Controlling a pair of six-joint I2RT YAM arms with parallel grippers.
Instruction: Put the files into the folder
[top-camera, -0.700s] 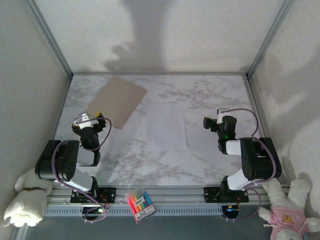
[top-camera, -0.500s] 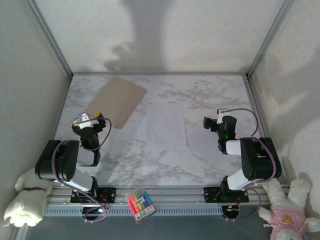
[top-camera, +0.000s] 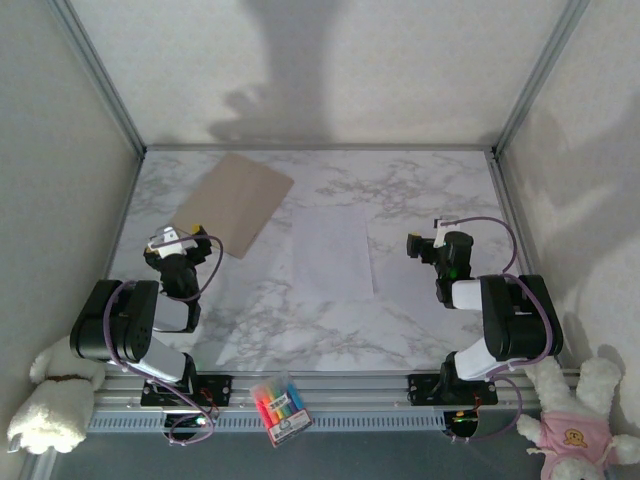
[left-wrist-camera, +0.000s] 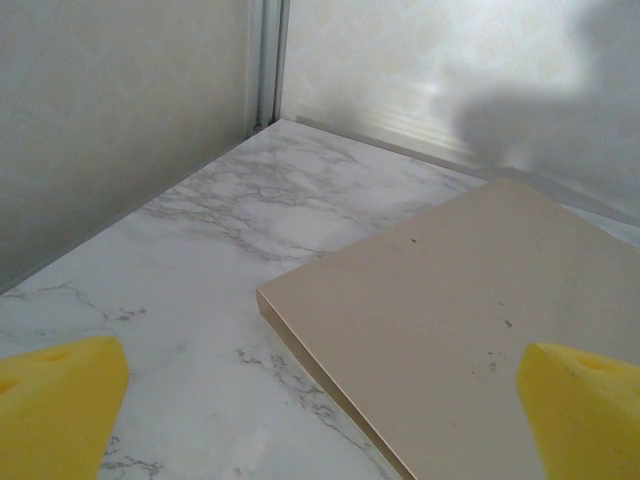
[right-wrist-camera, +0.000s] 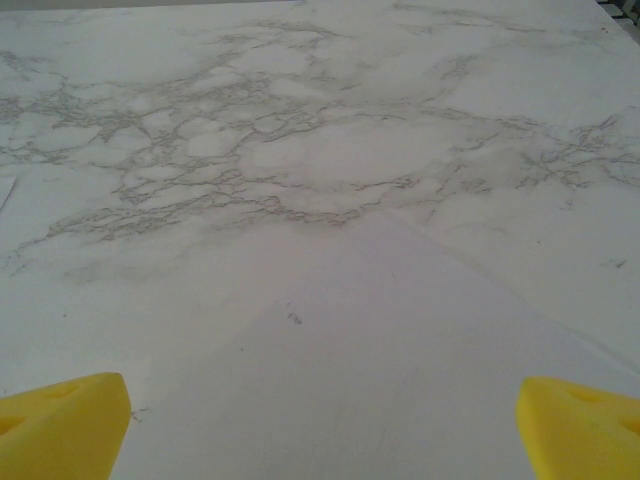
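In the top view, the folder (top-camera: 235, 203) lay flat at the far left of the table (top-camera: 430, 185), turned at an angle and showing as one plain rectangle, so it looked closed. The files (top-camera: 332, 252) lay in the middle of the table, near the folder but clear of it, with no edge overlapping. The left gripper (top-camera: 176, 234) was raised just beside the folder's near corner. The right gripper (top-camera: 413, 245) sat to the right of the paper, apart from it. This view was too small to show how the jaws stood.

In the left wrist view, the left gripper (left-wrist-camera: 320, 410) had its yellow fingers (left-wrist-camera: 60, 400) in the two bottom corners of the picture, spread as wide as they go with nothing between them. The folder (left-wrist-camera: 470, 290) lay just ahead, flat on the marble, with its near corner pointing toward the camera and its leaves together.

In the right wrist view, the right gripper (right-wrist-camera: 320, 425) was likewise wide open and empty, its fingers (right-wrist-camera: 580, 425) at the bottom corners. The files (right-wrist-camera: 400, 370) lay flat below and ahead, with one corner pointing away across the table.

By my reading, none of the task was done. The folder had yet to be opened, the paper had yet to be picked up or slid over, and nothing was inside the folder
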